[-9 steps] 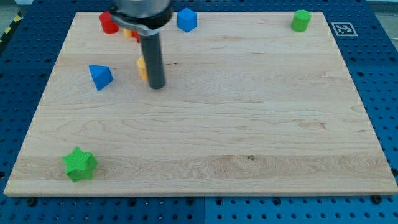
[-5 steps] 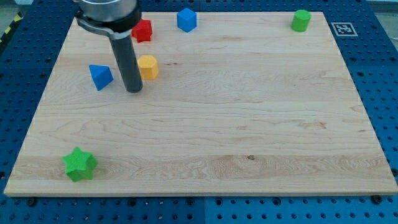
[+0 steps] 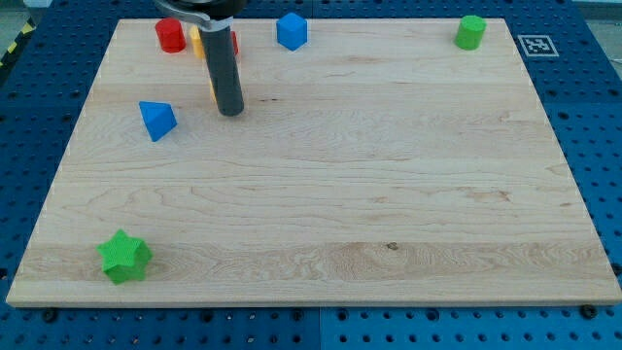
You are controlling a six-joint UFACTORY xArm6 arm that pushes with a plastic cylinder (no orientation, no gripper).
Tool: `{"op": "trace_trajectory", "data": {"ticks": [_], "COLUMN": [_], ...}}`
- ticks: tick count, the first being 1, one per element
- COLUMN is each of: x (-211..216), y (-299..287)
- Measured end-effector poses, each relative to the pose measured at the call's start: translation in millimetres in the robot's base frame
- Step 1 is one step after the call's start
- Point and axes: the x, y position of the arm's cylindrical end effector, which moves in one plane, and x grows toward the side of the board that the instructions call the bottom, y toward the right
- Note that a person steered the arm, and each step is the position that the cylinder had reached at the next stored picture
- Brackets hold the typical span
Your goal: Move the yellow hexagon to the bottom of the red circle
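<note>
My tip (image 3: 230,113) rests on the board in the upper left part. The yellow hexagon (image 3: 213,93) is almost wholly hidden behind the rod; only a thin yellow sliver shows at the rod's left edge. The red circle (image 3: 170,34) stands near the view's top edge, up and to the left of the tip. The hexagon's sliver lies below and to the right of the red circle, well apart from it.
A second yellow block (image 3: 196,41) sits right of the red circle, and a red block (image 3: 234,44) shows beside the rod. Left of the tip is a blue triangle (image 3: 155,119). A blue block (image 3: 291,30) is at top, a green block (image 3: 470,31) top right, a green star (image 3: 123,257) bottom left.
The rod swung left past the yellow hexagon, uncovering it, then came back right and up. It now stands in front of the hexagon and hides most of it.
</note>
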Motion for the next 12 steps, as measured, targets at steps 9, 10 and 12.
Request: {"op": "trace_trajectory", "data": {"ticks": [9,10,12], "x": [-76.6,-72.7,-67.5], "y": [-66.2,-68.7,-43.6]}}
